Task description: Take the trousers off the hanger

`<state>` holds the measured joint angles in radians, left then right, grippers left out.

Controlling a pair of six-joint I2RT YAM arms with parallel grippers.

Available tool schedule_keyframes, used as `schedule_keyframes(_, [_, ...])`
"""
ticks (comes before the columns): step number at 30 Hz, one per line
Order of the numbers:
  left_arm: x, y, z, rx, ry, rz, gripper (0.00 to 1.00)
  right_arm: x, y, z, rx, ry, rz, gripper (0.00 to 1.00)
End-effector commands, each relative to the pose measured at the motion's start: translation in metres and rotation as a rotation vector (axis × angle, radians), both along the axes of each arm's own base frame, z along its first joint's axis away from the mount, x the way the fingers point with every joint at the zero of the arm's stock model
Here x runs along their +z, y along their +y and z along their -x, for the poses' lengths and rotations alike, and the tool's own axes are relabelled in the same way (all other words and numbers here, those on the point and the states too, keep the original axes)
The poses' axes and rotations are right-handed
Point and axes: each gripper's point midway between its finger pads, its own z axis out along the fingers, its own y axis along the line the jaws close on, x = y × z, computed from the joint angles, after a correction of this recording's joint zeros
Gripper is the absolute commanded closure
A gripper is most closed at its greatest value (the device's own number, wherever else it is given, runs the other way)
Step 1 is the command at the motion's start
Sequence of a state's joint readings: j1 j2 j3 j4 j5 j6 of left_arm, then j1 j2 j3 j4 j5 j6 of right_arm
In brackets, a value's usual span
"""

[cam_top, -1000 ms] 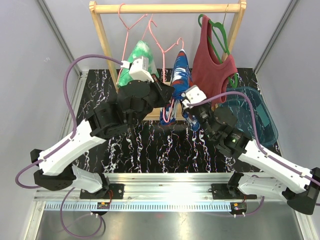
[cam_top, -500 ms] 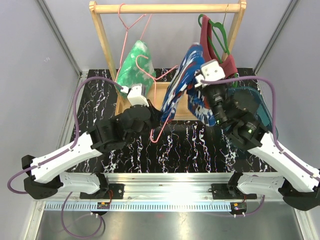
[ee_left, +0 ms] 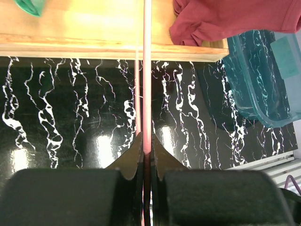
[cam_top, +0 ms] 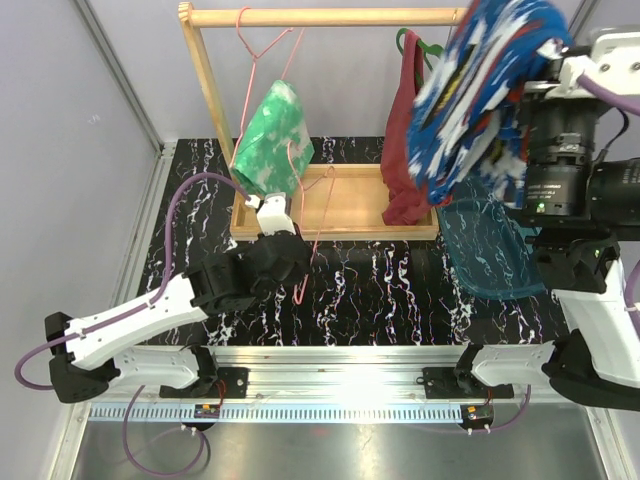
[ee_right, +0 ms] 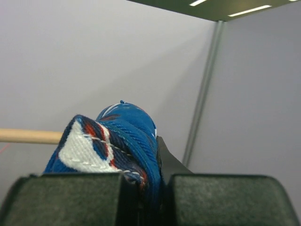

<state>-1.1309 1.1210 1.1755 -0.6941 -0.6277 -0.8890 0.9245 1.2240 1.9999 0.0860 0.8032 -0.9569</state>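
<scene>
Holding the blue trousers [cam_top: 480,90] high at the right of the scene, free of the pink hanger [ee_left: 147,70], on the side of the teal bin [cam_top: 490,262].

Pinches a folded edge of the cloth tight in the closed right gripper [ee_right: 150,176], likely to carry it clear of the rail [cam_top: 330,17] and the red tank top [cam_top: 405,150]. Clamps the bare hanger's wire in the shut left gripper [ee_left: 146,151], low over the black table [ee_left: 70,117], probably to steady it against the pull. Hangs the pair's long axis steeply, grasped end upper right, loose end drooping down-left. Leaves the green tie-dye trousers [cam_top: 272,135] hanging under the rail.
</scene>
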Motion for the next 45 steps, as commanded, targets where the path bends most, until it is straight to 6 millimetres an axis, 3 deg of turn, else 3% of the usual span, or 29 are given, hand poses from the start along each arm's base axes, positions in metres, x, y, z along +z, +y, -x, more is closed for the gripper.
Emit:
schedule_keyframes(1, [0.022, 0.003, -0.005, 0.016, -0.069, 0.054, 1.00, 0.025, -0.054, 0.021, -0.242, -0.069, -0.066, 1.00])
schedule_keyframes(4, [0.026, 0.001, -0.006, -0.007, -0.083, 0.031, 1.00, 0.017, -0.081, 0.022, -0.406, -0.054, -0.068, 1.00])
schedule_keyframes(5, [0.028, -0.001, -0.006, -0.017, -0.087, 0.029, 1.00, 0.009, -0.083, 0.017, -0.436, -0.031, -0.061, 1.00])
schedule_keyframes(10, [0.030, -0.007, -0.004, -0.070, -0.099, 0.001, 1.00, -0.020, -0.126, 0.019, -0.601, 0.005, -0.137, 1.00])
schedule_keyframes(13, [0.026, -0.010, -0.004, -0.084, -0.095, -0.016, 1.00, -0.056, -0.137, 0.000, -0.656, 0.086, -0.121, 1.00])
schedule_keyframes(14, [0.024, -0.011, -0.003, -0.089, -0.095, -0.017, 1.00, -0.076, -0.148, -0.001, -0.686, 0.107, -0.150, 1.00])
schedule_keyframes(19, [0.014, -0.010, -0.001, -0.101, -0.089, -0.036, 1.00, -0.129, -0.166, 0.004, -0.692, 0.148, -0.212, 1.00])
schedule_keyframes(23, [0.011, -0.007, -0.001, -0.098, -0.093, -0.043, 1.00, -0.205, -0.186, -0.015, -0.805, 0.309, -0.163, 1.00])
schedule_keyframes(25, [0.010, -0.009, -0.001, -0.107, -0.095, -0.040, 1.00, -0.228, -0.200, -0.009, -0.843, 0.313, -0.214, 1.00])
schedule_keyframes(26, [0.010, -0.010, -0.001, -0.108, -0.096, -0.041, 1.00, -0.248, -0.202, -0.014, -0.846, 0.338, -0.220, 1.00])
schedule_keyframes(31, [0.003, -0.016, -0.001, -0.129, -0.087, -0.056, 1.00, -0.260, -0.214, 0.009, -0.926, 0.271, -0.252, 1.00])
schedule_keyframes(34, [-0.002, -0.021, 0.000, -0.144, -0.084, -0.049, 1.00, -0.281, -0.210, -0.003, -0.888, 0.296, -0.174, 1.00])
schedule_keyframes(35, [-0.002, -0.022, 0.000, -0.149, -0.085, -0.043, 1.00, -0.302, -0.207, -0.013, -0.873, 0.336, -0.117, 1.00])
schedule_keyframes(38, [-0.004, -0.028, 0.001, -0.171, -0.086, -0.031, 1.00, -0.319, -0.206, -0.021, -0.876, 0.330, -0.090, 1.00])
schedule_keyframes(45, [-0.001, -0.025, 0.000, -0.170, -0.109, -0.031, 1.00, -0.358, -0.198, -0.071, -0.833, 0.460, -0.053, 1.00])
